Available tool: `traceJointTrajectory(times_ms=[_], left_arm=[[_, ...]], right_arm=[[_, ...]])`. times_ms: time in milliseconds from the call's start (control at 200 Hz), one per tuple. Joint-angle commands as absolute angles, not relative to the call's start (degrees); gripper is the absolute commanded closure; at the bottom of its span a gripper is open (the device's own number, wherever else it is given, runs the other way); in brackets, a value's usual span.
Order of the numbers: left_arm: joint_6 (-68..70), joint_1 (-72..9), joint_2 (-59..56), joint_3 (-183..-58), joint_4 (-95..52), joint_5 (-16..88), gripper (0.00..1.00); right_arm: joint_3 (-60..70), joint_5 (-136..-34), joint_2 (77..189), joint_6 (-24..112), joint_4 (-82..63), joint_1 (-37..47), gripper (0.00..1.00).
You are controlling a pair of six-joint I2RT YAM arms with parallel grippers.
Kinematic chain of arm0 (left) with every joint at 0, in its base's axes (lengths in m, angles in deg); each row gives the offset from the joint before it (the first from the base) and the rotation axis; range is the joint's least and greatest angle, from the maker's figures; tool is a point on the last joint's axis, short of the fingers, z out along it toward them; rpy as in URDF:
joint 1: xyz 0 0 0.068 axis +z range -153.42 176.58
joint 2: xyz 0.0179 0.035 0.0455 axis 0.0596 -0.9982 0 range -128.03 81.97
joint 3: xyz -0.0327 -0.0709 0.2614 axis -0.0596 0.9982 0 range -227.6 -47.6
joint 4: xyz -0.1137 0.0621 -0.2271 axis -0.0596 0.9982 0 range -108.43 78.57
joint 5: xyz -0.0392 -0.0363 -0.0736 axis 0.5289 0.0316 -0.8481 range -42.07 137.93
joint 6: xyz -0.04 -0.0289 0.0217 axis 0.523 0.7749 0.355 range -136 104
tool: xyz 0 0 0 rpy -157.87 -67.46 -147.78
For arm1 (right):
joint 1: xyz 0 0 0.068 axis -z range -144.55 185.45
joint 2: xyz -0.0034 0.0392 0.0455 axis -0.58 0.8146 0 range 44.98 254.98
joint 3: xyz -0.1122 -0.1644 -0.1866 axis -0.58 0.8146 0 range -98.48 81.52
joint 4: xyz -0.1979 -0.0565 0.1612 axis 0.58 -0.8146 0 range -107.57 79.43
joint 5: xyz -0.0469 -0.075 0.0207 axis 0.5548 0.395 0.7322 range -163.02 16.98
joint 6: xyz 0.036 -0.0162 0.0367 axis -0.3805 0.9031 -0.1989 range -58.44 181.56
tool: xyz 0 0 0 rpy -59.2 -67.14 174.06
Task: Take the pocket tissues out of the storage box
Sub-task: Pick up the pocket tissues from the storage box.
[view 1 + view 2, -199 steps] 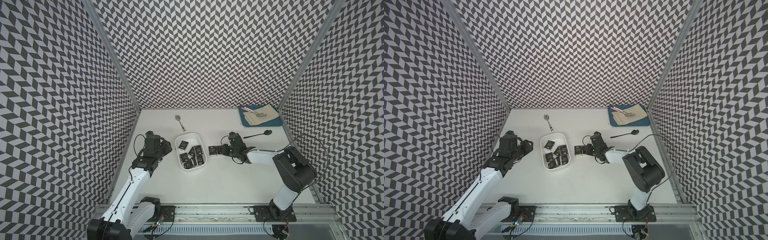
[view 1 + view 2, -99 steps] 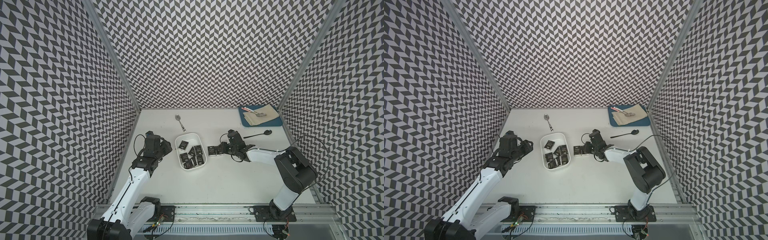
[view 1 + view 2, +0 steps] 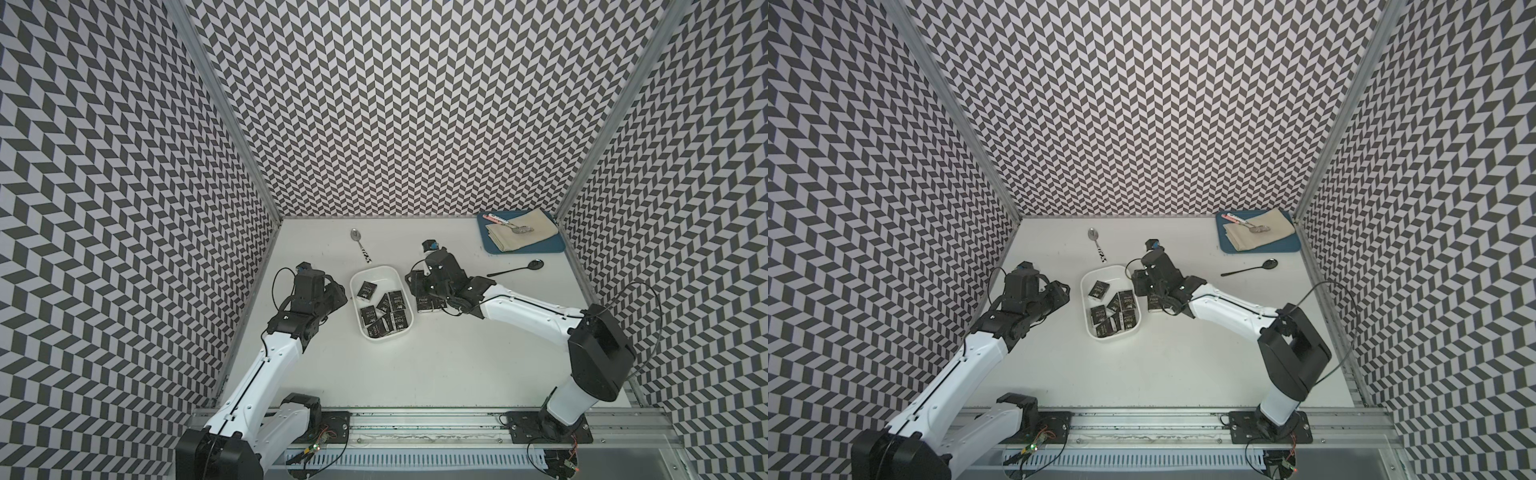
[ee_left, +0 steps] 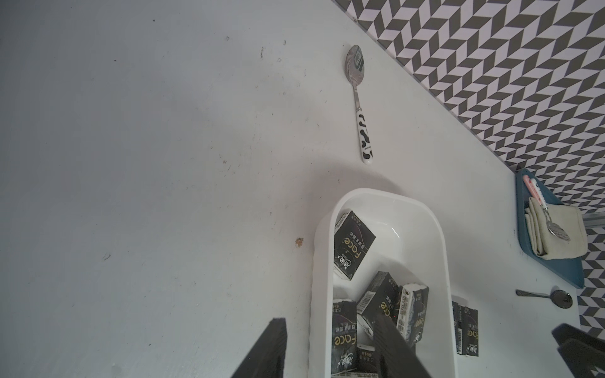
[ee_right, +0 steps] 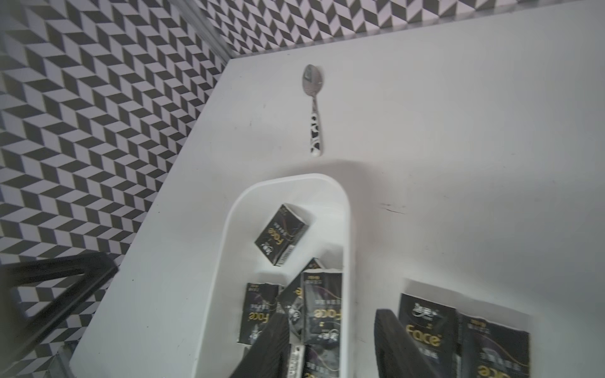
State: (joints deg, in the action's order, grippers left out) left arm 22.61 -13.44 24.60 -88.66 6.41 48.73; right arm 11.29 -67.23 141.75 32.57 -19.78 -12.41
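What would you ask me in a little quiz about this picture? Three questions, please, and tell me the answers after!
1. True or false: the spoon with the spotted handle lies on the table, outside the storage box.
2. What lies on the blue tray? A) a beige cloth B) a cup C) a banana
3. How many pocket tissues lie on the table beside the box?
Key: 1 true; 2 A; 3 two.
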Motion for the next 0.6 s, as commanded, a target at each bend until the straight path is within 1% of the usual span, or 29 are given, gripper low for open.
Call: traceJointTrajectory(times_ms=[0, 270, 596], left_arm=[[22.4, -13.4, 24.1, -90.2, 6.7, 49.6, 0.52], [22.1, -10.9, 25.1, -90.2, 7.3, 47.5, 0.51], [22.3, -10.7, 25.4, -89.4, 6.8, 46.8, 0.51]], right_arm=[[8.5, -61.0, 145.5, 33.1, -23.9, -16.3, 0.53], [3.6, -57.7, 153.7, 32.7, -27.4, -20.3, 0.52], [2.0, -55.8, 157.4, 32.9, -27.8, -21.8, 0.51]])
